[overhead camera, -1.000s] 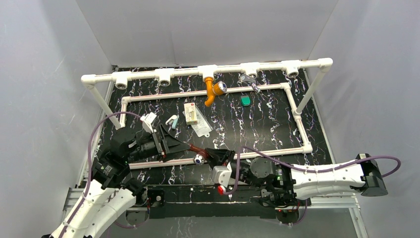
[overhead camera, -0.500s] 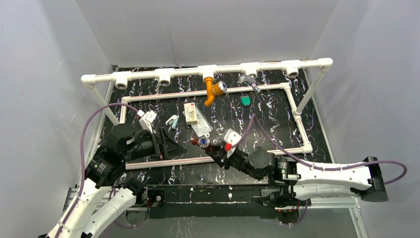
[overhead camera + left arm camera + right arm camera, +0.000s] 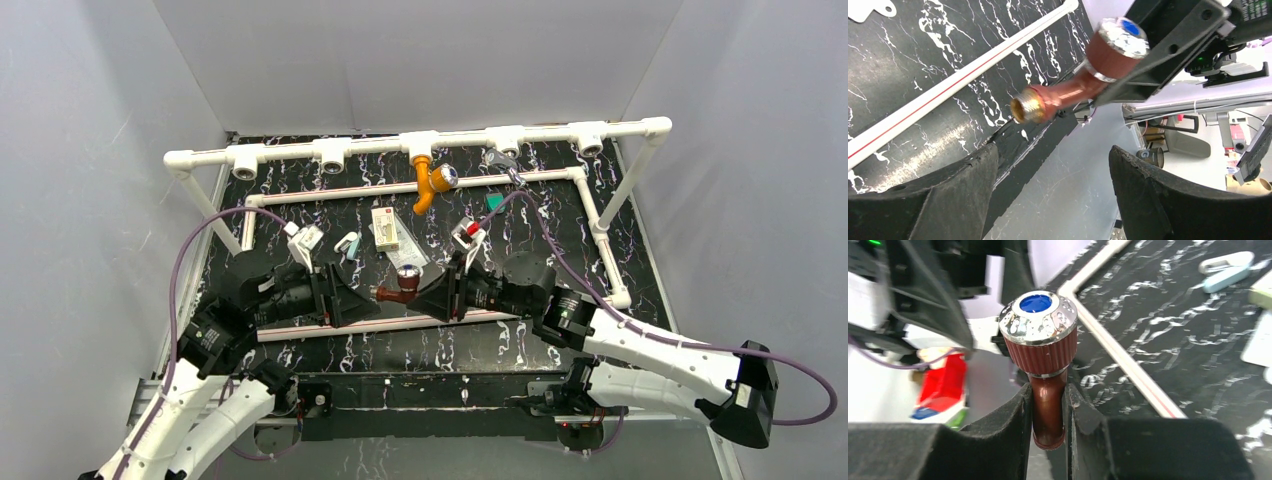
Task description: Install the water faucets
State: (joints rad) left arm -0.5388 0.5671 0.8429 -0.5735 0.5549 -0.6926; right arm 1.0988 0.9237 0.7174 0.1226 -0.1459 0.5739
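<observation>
The brown faucet (image 3: pixel 398 292) hangs above the near part of the table (image 3: pixel 560 250), between the two arms, and the right pincer (image 3: pixel 428 298) is clamped tight on the narrow tube below its knob (image 3: pixel 1038 315). In the right wrist view the two pads squeeze that tube from either side, with the knob standing clear above them. The faucet's long axis runs roughly level and side to side: its brass thread (image 3: pixel 1024 106) points away from the right pincer, straight at the left pincer (image 3: pixel 365 298). That one stands wide apart and holds nothing; in its own wrist view the thread floats just ahead of the gap between its fingers, near but not touching.

So the left pincer is the nearer free one, and the thread faces it, not the rear pipe (image 3: pixel 370 147), where the orange faucet (image 3: pixel 428 185) already sits in the middle socket. The free sockets (image 3: pixel 331 156) on that pipe lie well apart from the brown faucet, towards the far side. My judgement is that the coming move turns on this: either the left pincer takes the thread end, or the right arm swings the faucet round until the thread faces a free socket
</observation>
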